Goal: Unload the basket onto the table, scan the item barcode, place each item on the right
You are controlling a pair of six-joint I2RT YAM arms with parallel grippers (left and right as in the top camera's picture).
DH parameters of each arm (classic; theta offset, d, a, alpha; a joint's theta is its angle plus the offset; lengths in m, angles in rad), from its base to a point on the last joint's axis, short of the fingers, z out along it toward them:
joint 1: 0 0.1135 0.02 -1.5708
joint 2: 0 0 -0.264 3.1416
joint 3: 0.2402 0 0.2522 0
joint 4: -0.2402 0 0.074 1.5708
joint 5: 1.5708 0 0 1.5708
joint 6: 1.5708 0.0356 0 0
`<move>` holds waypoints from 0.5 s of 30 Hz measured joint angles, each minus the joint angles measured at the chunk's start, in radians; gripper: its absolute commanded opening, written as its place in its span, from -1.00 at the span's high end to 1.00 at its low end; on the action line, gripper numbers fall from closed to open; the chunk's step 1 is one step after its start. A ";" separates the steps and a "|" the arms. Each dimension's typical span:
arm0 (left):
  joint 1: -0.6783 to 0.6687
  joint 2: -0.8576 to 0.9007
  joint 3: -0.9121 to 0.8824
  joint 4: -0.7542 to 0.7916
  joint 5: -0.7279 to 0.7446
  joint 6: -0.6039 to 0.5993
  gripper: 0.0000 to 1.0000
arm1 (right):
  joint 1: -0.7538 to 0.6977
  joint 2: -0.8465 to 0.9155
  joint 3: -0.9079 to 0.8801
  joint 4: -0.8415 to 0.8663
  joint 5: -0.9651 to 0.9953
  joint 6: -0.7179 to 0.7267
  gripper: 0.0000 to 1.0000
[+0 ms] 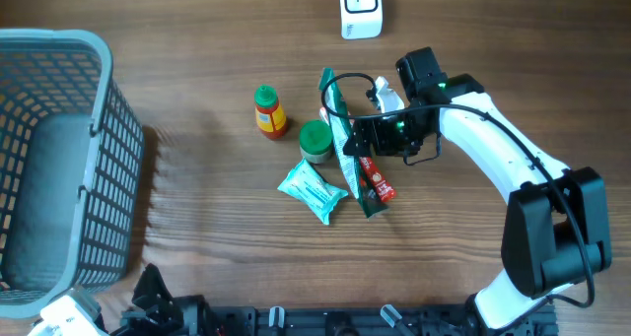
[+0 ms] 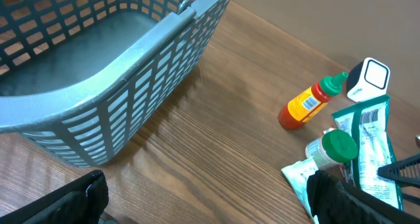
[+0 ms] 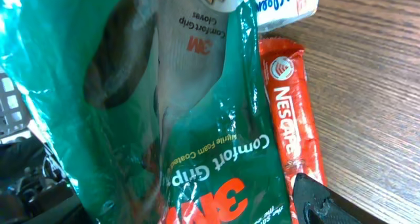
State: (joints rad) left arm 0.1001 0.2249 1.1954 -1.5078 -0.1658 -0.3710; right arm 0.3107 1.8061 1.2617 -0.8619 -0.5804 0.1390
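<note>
Since the glove packet ahead is limp and slick, I'd pinch its edge. My right pincer is apart.

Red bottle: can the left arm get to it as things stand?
Probably yes. In the left wrist view the red bottle sits on bare table with nothing between it and the open left gripper; the basket is off to the side.

Overhead looks straight down on the whole desk. Left wrist cam sits high by the basket, looking across toward the far edge. Right wrist cam's close to the green glove pack, visible in all three.
</note>
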 measured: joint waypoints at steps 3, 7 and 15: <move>0.000 0.000 0.000 0.000 0.000 0.000 -1.00 | 0.005 0.000 0.015 -0.004 0.002 0.005 -0.60; 0.000 0.000 0.000 0.000 0.000 0.000 -1.00 | 0.106 -0.002 0.018 -0.012 0.118 0.018 -0.60; 0.000 0.000 0.000 0.000 0.000 0.000 -1.00 | 0.272 -0.003 0.014 0.041 0.463 0.111 0.78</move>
State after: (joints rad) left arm 0.1001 0.2249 1.1954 -1.5074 -0.1658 -0.3706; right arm 0.5831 1.8027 1.2755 -0.8207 -0.1169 0.2497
